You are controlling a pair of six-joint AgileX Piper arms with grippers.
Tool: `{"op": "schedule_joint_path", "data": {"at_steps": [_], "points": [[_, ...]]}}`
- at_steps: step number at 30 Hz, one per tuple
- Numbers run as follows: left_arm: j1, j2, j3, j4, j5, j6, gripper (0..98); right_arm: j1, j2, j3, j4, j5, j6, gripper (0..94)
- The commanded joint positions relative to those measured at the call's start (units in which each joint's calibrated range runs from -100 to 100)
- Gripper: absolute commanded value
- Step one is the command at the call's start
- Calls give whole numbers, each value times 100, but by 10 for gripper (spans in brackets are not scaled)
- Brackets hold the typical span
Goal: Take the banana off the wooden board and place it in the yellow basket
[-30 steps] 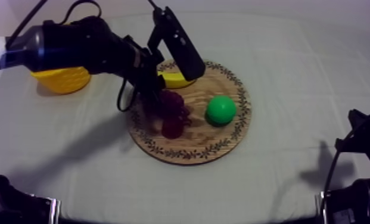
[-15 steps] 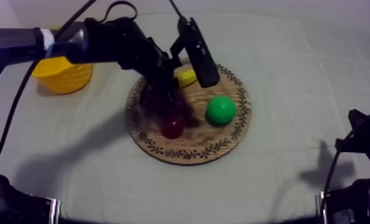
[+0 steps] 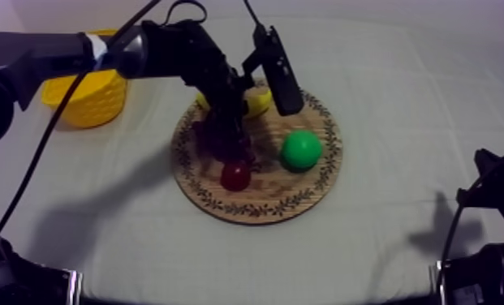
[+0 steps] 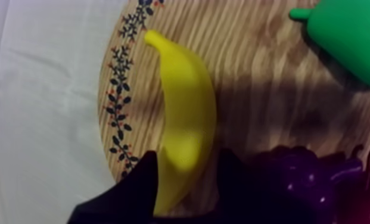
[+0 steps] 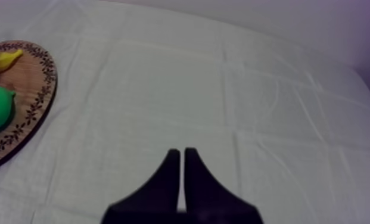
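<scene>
The yellow banana [image 3: 259,99] lies on the far left part of the round wooden board [image 3: 303,199]. My left arm reaches in from the upper left, and my left gripper [image 3: 240,112] is down at the banana. In the left wrist view the banana [image 4: 184,113] rests on the board [image 4: 264,71], its near end lying between my two black fingers [image 4: 133,190], which are open on both its sides. The yellow basket [image 3: 84,93] stands at the far left. My right gripper [image 5: 181,156] is shut on nothing, low at the right, over bare cloth.
A green pear [image 3: 301,149], purple grapes [image 3: 222,142] and a small red fruit [image 3: 235,174] share the board. The grapes [image 4: 306,179] lie just beside my left fingers. Open cloth spreads between the board and the basket, and to the board's right.
My left arm has swung right, away from the basket and over the board, and its gripper has come down around the banana's end. The right arm has not moved.
</scene>
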Motion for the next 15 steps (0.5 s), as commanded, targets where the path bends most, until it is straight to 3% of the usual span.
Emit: {"op": "schedule_joint_path", "data": {"at_steps": [1,8,15], "points": [[-11,61,-17,12,1,-5,397,2,-2,-3,-2,2,-1,3],[-23,321,-198,28,135,6,359,2,-2,-3,-2,2,-1,3],[47,402,-369,-95,251,321,207,2,-2,-3,-2,2,-1,3]]}}
